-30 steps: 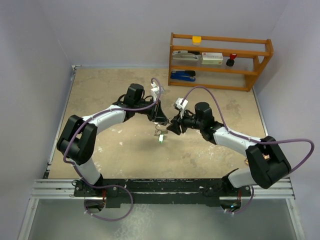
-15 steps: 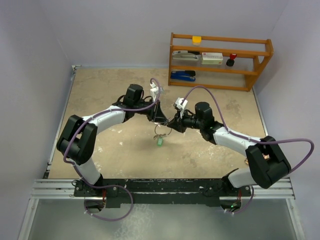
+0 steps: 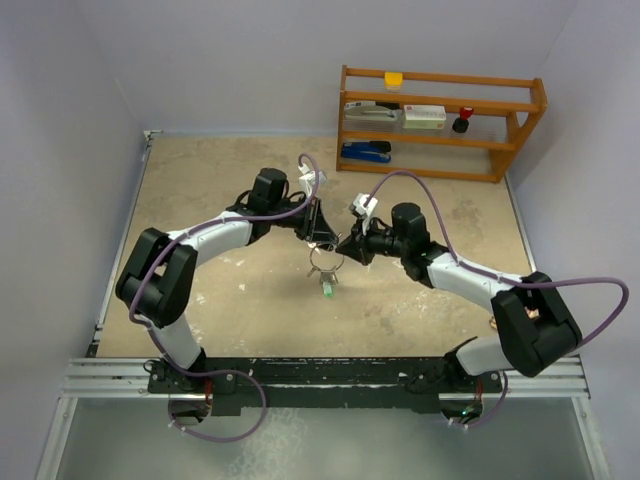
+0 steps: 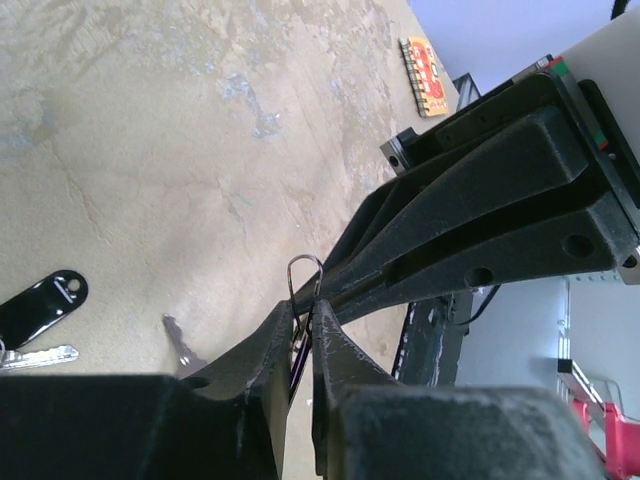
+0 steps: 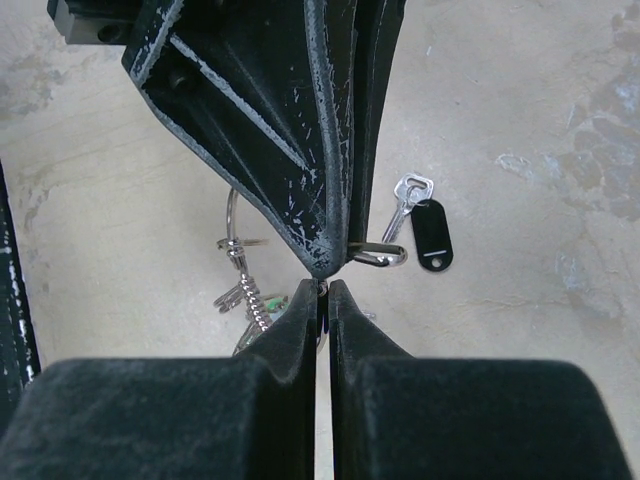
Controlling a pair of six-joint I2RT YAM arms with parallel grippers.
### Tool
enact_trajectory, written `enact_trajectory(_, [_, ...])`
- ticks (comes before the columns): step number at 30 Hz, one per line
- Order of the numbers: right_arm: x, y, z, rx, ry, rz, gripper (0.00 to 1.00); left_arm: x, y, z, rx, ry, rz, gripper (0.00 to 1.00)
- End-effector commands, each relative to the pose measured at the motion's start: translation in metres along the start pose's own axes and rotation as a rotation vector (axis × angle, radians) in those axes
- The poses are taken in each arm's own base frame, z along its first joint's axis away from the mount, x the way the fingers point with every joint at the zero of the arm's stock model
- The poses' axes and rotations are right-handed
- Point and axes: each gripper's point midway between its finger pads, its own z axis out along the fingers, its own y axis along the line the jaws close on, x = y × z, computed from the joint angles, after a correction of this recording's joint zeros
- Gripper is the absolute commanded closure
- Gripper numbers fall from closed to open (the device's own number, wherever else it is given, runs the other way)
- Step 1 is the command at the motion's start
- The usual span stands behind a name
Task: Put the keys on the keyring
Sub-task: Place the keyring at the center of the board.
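Note:
My left gripper (image 3: 322,240) and right gripper (image 3: 341,250) meet tip to tip above the middle of the table. The keyring (image 4: 304,257) is a thin silver wire loop pinched between the left fingers, which are nearly closed on it. My right gripper (image 5: 322,290) is shut, with a bit of the same wire between its tips. Below them hangs a round ring (image 3: 324,266) with a coil chain (image 5: 255,300) and the keys, one of them with a green head (image 3: 328,290). A loose silver key (image 5: 405,198) with a black tag (image 5: 430,232) lies on the table.
A wooden shelf (image 3: 440,120) with a stapler and small items stands at the back right. The right gripper's fingers (image 4: 470,230) fill the upper right of the left wrist view. The black tag (image 4: 40,300) lies on the tabletop below them.
My right gripper has gone from open to shut at the left gripper's tips. The hanging bunch with the green key has shifted slightly down and right in the top view.

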Motion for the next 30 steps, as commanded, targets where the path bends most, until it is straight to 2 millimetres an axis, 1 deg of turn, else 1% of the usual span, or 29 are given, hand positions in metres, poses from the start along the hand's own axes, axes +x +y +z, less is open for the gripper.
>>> enact_trajectory(1, [-0.017, 0.001, 0.004, -0.002, -0.011, 0.070, 1.00, -0.018, 0.005, 0.002, -0.028, -0.070, 0.021, 0.89])
enact_trajectory(3, [-0.015, -0.001, 0.006, 0.005, 0.001, 0.113, 1.00, -0.015, 0.012, 0.002, -0.065, -0.072, 0.013, 0.85])
enact_trajectory(6, [-0.008, 0.003, 0.011, -0.011, 0.018, 0.205, 1.00, -0.009, 0.023, 0.003, -0.100, -0.067, -0.010, 0.79])
enact_trajectory(7, [-0.005, 0.004, 0.012, -0.018, 0.027, 0.233, 1.00, -0.006, 0.028, 0.004, -0.122, -0.063, -0.026, 0.76])
enact_trajectory(10, [0.010, 0.007, 0.017, -0.032, 0.056, 0.301, 1.00, -0.001, 0.049, 0.003, -0.215, -0.064, -0.055, 0.73])
enact_trajectory(12, [0.019, 0.006, 0.020, -0.028, 0.080, 0.348, 1.00, -0.002, 0.066, -0.004, -0.324, -0.080, -0.070, 0.73])
enact_trajectory(14, [0.026, 0.007, 0.023, -0.033, 0.098, 0.387, 1.00, -0.003, 0.082, -0.016, -0.449, -0.093, -0.064, 0.73])
enact_trajectory(17, [0.030, 0.007, 0.028, -0.028, 0.104, 0.424, 1.00, -0.009, 0.096, -0.041, -0.612, -0.133, -0.054, 0.73])
enact_trajectory(19, [0.030, 0.004, 0.032, -0.002, 0.110, 0.441, 1.00, -0.015, 0.098, -0.057, -0.697, -0.176, -0.044, 0.73])
enact_trajectory(20, [0.030, 0.002, 0.034, 0.013, 0.115, 0.448, 1.00, -0.018, 0.102, -0.069, -0.760, -0.204, -0.042, 0.73])
enact_trajectory(22, [0.030, 0.002, 0.040, 0.033, 0.131, 0.459, 1.00, -0.021, 0.100, -0.083, -0.817, -0.240, -0.039, 0.73])
enact_trajectory(25, [0.033, 0.008, 0.054, 0.055, 0.168, 0.467, 1.00, -0.022, 0.094, -0.100, -0.862, -0.282, -0.029, 0.72])
enact_trajectory(27, [0.034, 0.012, 0.065, 0.064, 0.186, 0.481, 1.00, -0.020, 0.092, -0.108, -0.881, -0.297, -0.027, 0.72])
enact_trajectory(29, [0.039, 0.016, 0.076, 0.072, 0.201, 0.504, 1.00, -0.019, 0.088, -0.115, -0.894, -0.309, -0.021, 0.72])
enact_trajectory(30, [0.046, 0.019, 0.081, 0.076, 0.217, 0.524, 1.00, -0.018, 0.088, -0.118, -0.904, -0.313, -0.023, 0.72])
